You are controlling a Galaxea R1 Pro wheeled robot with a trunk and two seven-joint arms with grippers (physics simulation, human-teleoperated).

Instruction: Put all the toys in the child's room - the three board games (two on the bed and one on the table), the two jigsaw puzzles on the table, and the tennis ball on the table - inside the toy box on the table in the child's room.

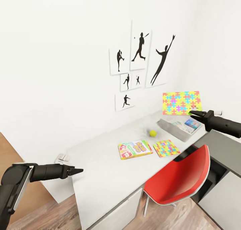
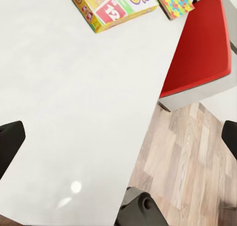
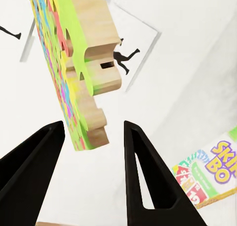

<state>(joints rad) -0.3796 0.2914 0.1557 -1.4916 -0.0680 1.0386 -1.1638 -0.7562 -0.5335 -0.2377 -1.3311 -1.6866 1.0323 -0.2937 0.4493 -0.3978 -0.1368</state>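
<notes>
Right gripper (image 3: 93, 127): fingers spread, straddling the lower corner of one jigsaw puzzle (image 3: 74, 63). One finger sits just beside the printed face; a clear gap shows on the wooden back, yet the puzzle is held.

Head view: that puzzle (image 1: 181, 102) stands upright above the far rim of the toy box (image 1: 174, 129), close to the wall. The gripper holds it there. Judgement: it is edge-up so it can slide into the bin past the two board games, blue (image 1: 192, 123) and green (image 1: 178, 124), already lying inside.

Still outside on the table (image 1: 100, 163): tennis ball (image 1: 153, 133) near the box's left end, then SKIP-BO game (image 1: 135, 149) and second puzzle (image 1: 166, 148) flat, side by side.

Left gripper (image 1: 78, 171): fingers wide apart, empty, over the near table end. Judged parked clear of the work.

Red chair (image 1: 180, 179) is tucked under the table edge.
</notes>
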